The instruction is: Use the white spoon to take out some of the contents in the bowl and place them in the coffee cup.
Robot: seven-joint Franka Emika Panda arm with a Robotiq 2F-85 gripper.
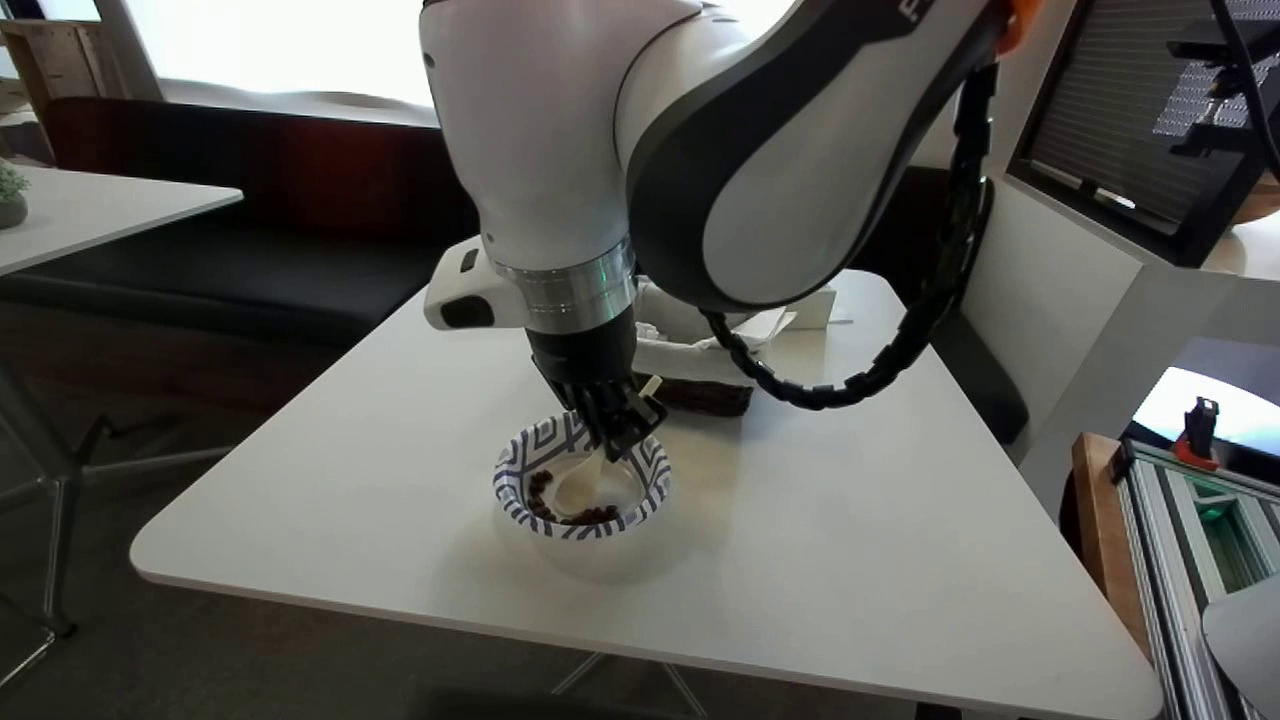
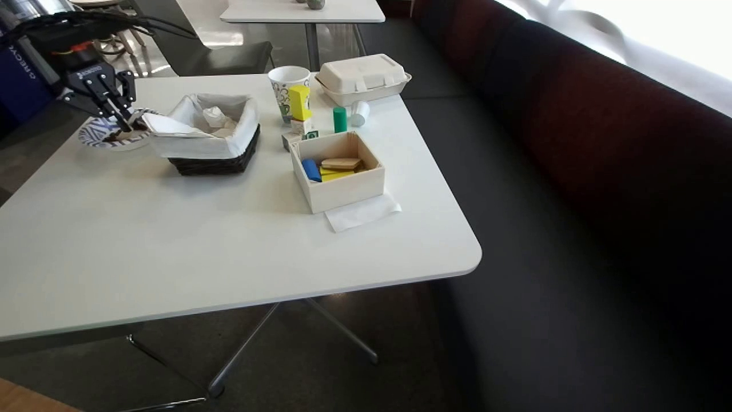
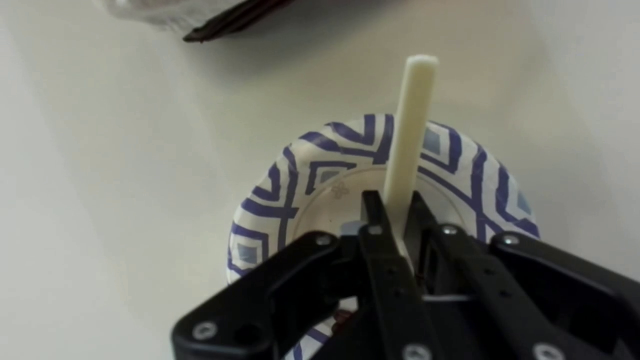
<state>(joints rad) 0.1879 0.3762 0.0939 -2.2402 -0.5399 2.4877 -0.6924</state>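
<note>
Claw (image 3: pixel 394 200) drawn in tight on a slim handle, I have the white spoon (image 3: pixel 410 125) gripped partway along, tilted, its scoop down inside the blue-and-white paper bowl (image 3: pixel 262 210). The contents (image 1: pixel 538 492), small dark brown pieces, lie beside the scoop in the bowl; whether it carries any I can't tell. I judge this to be the scooping step. Next, I should work the scoop under those pieces, level it, lift clear of the rim and carry it smoothly to the coffee cup (image 2: pixel 281 94). That patterned paper cup stands upright past the wicker basket (image 2: pixel 214 166), its inside mostly hidden from me. The basket sits just beside the bowl on the white table (image 2: pixel 246 246), its white liner (image 2: pixel 197 147) cradling a crumpled wad (image 2: pixel 215 118). Farther along, a wooden box (image 2: pixel 349 191) holds a blue cylinder (image 2: pixel 311 170), a yellow block (image 2: pixel 337 175) and a tan block (image 2: pixel 341 163). Near the cup, a clamshell container (image 2: pixel 361 75) is closed, so I can't see inside.
</note>
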